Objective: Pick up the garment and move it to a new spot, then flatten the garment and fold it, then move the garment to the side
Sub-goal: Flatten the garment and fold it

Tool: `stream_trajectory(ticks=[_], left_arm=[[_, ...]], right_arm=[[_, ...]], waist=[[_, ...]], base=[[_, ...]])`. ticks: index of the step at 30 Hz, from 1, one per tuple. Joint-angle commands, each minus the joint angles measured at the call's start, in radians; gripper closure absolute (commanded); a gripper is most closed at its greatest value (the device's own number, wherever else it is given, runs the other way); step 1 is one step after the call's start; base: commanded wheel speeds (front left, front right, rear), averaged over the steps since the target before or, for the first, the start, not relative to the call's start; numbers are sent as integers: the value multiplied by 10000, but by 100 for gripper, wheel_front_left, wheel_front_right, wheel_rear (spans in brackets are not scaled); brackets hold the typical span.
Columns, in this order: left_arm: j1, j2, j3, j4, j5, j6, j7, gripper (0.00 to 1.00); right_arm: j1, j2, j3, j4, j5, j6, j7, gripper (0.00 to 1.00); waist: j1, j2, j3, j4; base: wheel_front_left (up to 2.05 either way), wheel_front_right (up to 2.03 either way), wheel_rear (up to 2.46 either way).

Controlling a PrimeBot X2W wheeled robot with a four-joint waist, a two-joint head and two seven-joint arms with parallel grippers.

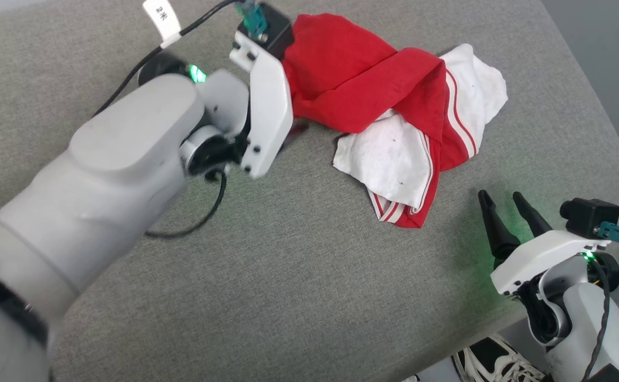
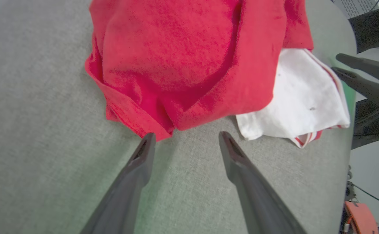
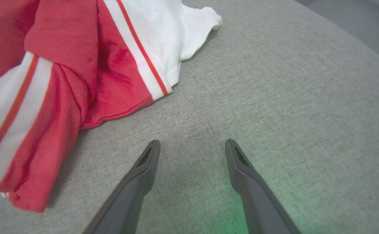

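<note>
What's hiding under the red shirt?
The shirt lies crumpled on the grey cushion. Its white part pokes out from under the red folds. Anything else beneath is covered.

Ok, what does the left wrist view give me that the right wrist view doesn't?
Left wrist view: the left gripper open, its fingertips at the near edge of the garment and its bunched red bulk, the right gripper at that view's right edge, and something orange beyond the cushion.
Right wrist view: the right gripper's own open fingers over bare cushion, clear of the cloth, and a close look at the white band with its thin red stripe.
Both: the crumpled garment on the grey cushion, held by neither gripper.
</note>
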Motion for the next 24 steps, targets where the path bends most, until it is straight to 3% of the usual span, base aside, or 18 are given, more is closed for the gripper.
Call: stream_trajectory(ticks=[1, 4, 9, 16, 24], left_arm=[[285, 118, -16, -347, -222, 28, 435, 0], [583, 653, -5, -1576, -352, 28, 1572, 0], [1089, 800, 98, -2489, -639, 348, 1516, 0], [1203, -6, 451, -1870, -702, 1051, 784, 0], [1149, -632, 320, -283, -376, 855, 455, 0]], right_arm=[[89, -23, -45, -109, -74, -3, 29, 0], [175, 43, -161, -203, -158, -3, 95, 0], [219, 260, -198, -430, -244, -3, 185, 0], [16, 502, -120, -481, -194, -3, 207, 0], [-29, 661, 119, -309, -67, -3, 65, 0]], waist=[[0, 0, -66, 32], [0, 0, -74, 9], [0, 0, 69, -125], [0, 0, 366, -477], [0, 0, 498, -891]], base=[[0, 0, 0], [0, 0, 0], [0, 0, 0], [0, 0, 0], [0, 0, 0]])
